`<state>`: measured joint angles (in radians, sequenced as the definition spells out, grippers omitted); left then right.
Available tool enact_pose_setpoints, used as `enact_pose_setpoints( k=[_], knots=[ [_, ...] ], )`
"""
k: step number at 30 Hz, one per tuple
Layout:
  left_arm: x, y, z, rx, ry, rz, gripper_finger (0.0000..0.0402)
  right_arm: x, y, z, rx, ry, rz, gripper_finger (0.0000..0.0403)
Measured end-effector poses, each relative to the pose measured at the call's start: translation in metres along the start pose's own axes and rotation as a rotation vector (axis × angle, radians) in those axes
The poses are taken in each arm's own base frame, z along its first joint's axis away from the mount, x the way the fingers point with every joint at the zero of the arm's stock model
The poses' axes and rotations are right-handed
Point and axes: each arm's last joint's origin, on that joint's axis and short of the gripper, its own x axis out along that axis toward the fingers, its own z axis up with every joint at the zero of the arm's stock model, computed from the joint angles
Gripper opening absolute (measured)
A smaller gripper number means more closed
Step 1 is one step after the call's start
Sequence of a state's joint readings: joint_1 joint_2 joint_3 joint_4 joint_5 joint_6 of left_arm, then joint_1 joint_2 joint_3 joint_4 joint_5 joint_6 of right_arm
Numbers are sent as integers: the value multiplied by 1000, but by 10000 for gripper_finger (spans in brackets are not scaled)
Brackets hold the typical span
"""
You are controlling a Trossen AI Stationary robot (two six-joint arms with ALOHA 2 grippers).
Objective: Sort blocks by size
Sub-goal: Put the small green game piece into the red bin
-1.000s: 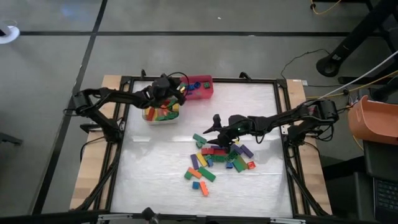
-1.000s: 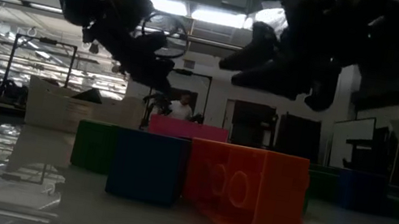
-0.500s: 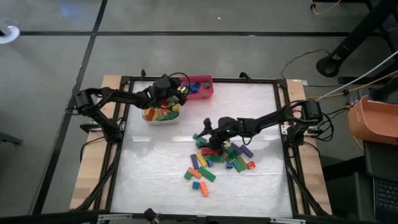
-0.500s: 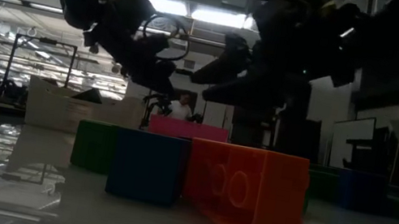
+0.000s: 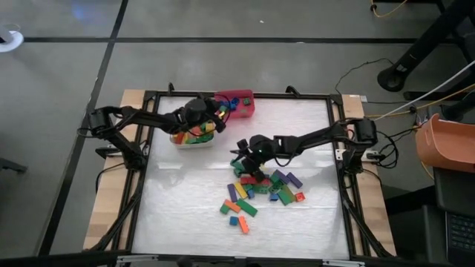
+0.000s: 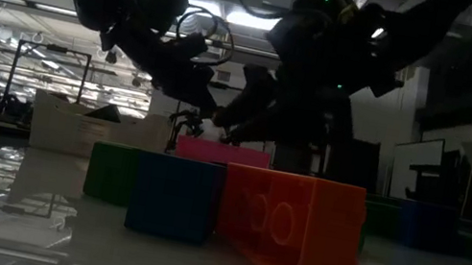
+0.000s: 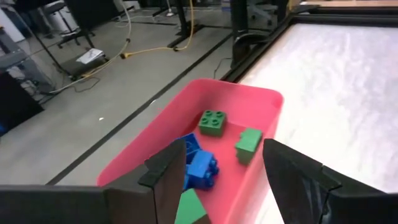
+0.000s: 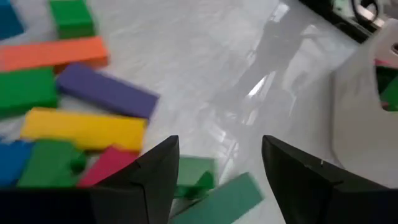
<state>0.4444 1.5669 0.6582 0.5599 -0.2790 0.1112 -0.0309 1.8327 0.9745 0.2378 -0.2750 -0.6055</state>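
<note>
The left hand (image 5: 216, 113) hangs released over the red bin (image 5: 239, 103), its two dark fingers (image 7: 171, 171) spread wide with nothing between them; below them, inside the smooth pink-red plastic tub (image 7: 249, 102), lie small studded blocks: a squarish green one (image 7: 212, 122), a second green one (image 7: 248, 144) and a blue one (image 7: 200, 167). Just beside that bin stands the white bin (image 5: 191, 136), filled with long bars in mixed colours. The right hand (image 5: 241, 150) is also released and holds nothing; it hovers low at the edge of the loose pile, fingers (image 8: 157, 174) parted above a green block (image 8: 194, 174) and a green bar (image 8: 219, 199). Next to these lie a yellow bar (image 8: 84, 129), a purple bar (image 8: 107, 91) and an orange bar (image 8: 53, 53), all glossy, hard-edged plastic. The remaining blocks (image 5: 260, 189) are scattered near the middle of the pale, shiny surface (image 5: 185, 200). At table height, an orange block (image 6: 293, 225) with round tubes in its hollow underside touches a dark blue one (image 6: 174, 197), with a green one (image 6: 110, 172) behind.
</note>
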Motion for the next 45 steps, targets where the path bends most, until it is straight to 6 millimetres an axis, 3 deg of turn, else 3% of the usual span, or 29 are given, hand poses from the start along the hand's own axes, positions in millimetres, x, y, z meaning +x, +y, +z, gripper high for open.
enact_pose_setpoints(
  k=[12,22,45],
  knots=[
    [-2,-6,1,11,-4,-20,200,2,-3,1,110,27,71,227],
    [-2,-6,-1,15,12,-21,200,21,-5,-7,130,90,97,227],
    [-2,-6,-2,16,21,-22,200,33,1,-22,168,144,119,227]
  ],
)
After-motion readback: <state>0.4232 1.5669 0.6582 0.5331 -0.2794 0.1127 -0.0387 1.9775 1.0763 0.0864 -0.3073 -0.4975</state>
